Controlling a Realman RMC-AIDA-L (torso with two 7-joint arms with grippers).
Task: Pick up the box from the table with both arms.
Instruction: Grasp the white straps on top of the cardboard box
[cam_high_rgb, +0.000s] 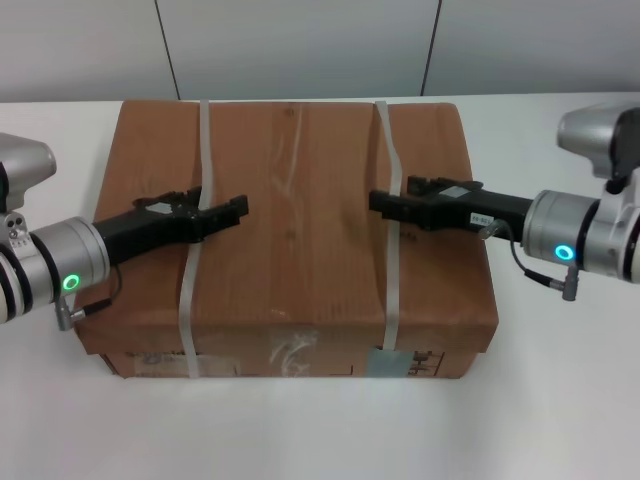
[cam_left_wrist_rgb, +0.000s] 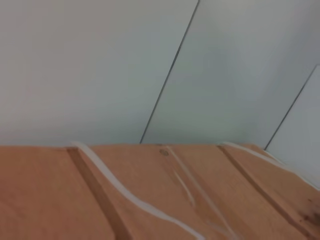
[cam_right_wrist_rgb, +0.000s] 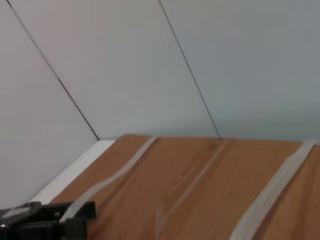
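Note:
The large brown cardboard box (cam_high_rgb: 300, 200) sits on the white table (cam_high_rgb: 560, 400). Two whitish straps bind it, one on the left (cam_high_rgb: 186, 300) and one on the right (cam_high_rgb: 392, 290), and clear tape (cam_high_rgb: 290, 160) runs along its top seam. My left gripper (cam_high_rgb: 238, 208) reaches in over the box top from the left and crosses the left strap. My right gripper (cam_high_rgb: 376, 203) reaches in from the right and crosses the right strap. Whether either is under its strap I cannot tell. The wrist views show the box top (cam_left_wrist_rgb: 150, 200) (cam_right_wrist_rgb: 200, 190). The right wrist view also shows the left gripper (cam_right_wrist_rgb: 45, 220).
A grey panelled wall (cam_high_rgb: 300, 45) rises right behind the table's far edge. White tabletop shows in front of the box and on both sides. Printed labels (cam_high_rgb: 290, 355) are on the box's front face.

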